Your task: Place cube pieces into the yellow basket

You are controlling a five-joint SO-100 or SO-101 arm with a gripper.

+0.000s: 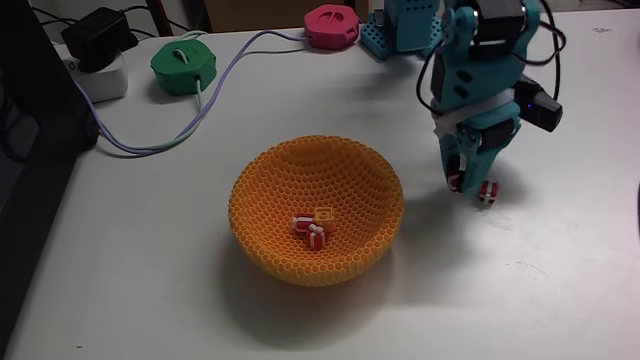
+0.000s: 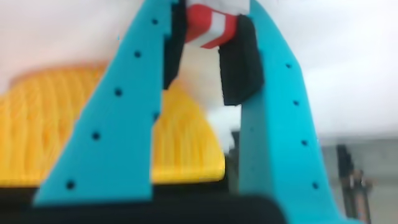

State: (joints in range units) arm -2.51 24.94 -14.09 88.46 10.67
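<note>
One striped cube (image 2: pixel 210 30) sits pinched between the end effector's (image 2: pixel 208 37) black pads.

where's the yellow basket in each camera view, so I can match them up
Fixed view: the yellow basket sits centre frame, left of the gripper.
Wrist view: yellow basket at lower left, behind the gripper's fingers.
Shared landmark: the striped cube between the fingers.

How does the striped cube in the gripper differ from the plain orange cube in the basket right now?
The striped cube is red and white; the plain cube is orange-yellow, close to the yellow basket in colour. The striped cube is clamped between the gripper fingers, outside the basket; the plain cube lies loose on the basket floor beside other striped pieces. Both are tiny next to the basket.
</note>
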